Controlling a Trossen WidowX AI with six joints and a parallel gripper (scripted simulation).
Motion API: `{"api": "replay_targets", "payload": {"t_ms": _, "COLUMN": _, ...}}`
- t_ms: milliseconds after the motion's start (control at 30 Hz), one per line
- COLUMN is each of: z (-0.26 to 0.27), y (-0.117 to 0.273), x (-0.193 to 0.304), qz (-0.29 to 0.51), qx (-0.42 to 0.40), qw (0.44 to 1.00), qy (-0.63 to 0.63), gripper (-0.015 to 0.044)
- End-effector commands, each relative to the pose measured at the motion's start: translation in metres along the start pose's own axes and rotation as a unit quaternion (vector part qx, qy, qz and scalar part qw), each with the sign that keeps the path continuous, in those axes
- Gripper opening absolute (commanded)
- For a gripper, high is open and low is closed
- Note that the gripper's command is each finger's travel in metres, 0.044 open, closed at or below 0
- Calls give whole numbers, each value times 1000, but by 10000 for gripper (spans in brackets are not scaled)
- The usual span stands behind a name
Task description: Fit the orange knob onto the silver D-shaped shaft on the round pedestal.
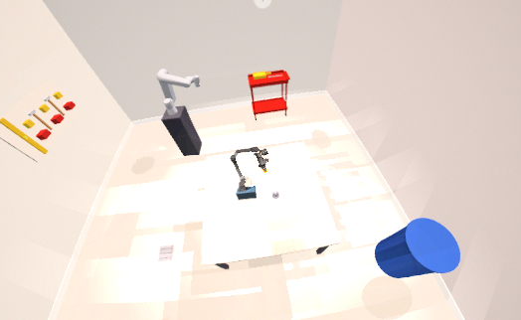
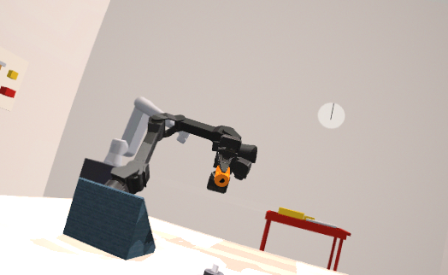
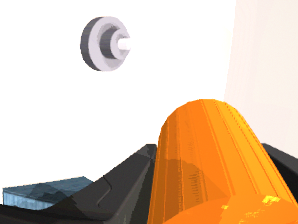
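Note:
The orange knob (image 1: pixel 264 171) (image 2: pixel 223 172) (image 3: pixel 200 150) is held in my gripper (image 1: pixel 263 168) (image 2: pixel 222 169) (image 3: pixel 209 146), which is shut on it, high above the table. The knob is tilted, its holed end facing the exterior camera. The hole shows there as a small dark spot; which way its flat side faces is too small to tell. The round pedestal (image 1: pixel 275 195) (image 2: pixel 210 272) (image 3: pixel 95 45) stands on the table, apart from the knob. Its pale shaft (image 2: pixel 215 267) (image 3: pixel 124 44) is bare; I cannot make out its flat side.
A dark blue block (image 1: pixel 247 193) (image 2: pixel 103 218) (image 3: pixel 45 194) stands at my arm's base, to the pedestal's left in the top view. Off the table are a blue bin (image 1: pixel 399 253), a red cart (image 1: pixel 269 80) (image 2: pixel 309 222) and a grey arm (image 1: pixel 167 89) (image 2: pixel 133 128) on a dark stand.

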State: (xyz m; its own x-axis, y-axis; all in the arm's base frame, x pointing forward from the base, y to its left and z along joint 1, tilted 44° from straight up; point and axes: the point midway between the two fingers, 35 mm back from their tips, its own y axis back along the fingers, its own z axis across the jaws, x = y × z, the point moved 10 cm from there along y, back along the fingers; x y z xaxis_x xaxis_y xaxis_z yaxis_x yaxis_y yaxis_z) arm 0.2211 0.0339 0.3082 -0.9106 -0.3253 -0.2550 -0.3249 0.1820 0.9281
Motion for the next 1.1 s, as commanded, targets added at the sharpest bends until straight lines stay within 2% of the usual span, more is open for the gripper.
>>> {"api": "replay_targets", "payload": {"t_ms": 0, "z": 0, "y": 0, "x": 0, "qz": -1, "qx": 1, "qw": 1000, "qy": 2, "gripper": 0}}
{"api": "replay_targets", "payload": {"t_ms": 600, "z": 2, "y": -3, "x": 0, "qz": -1, "qx": -1, "qw": 1000, "qy": 0, "gripper": 0}}
{"api": "replay_targets", "payload": {"t_ms": 1067, "z": -10, "y": -32, "x": 0, "qz": 1, "qx": -162, "qw": 987, "qy": -1, "gripper": 0}}
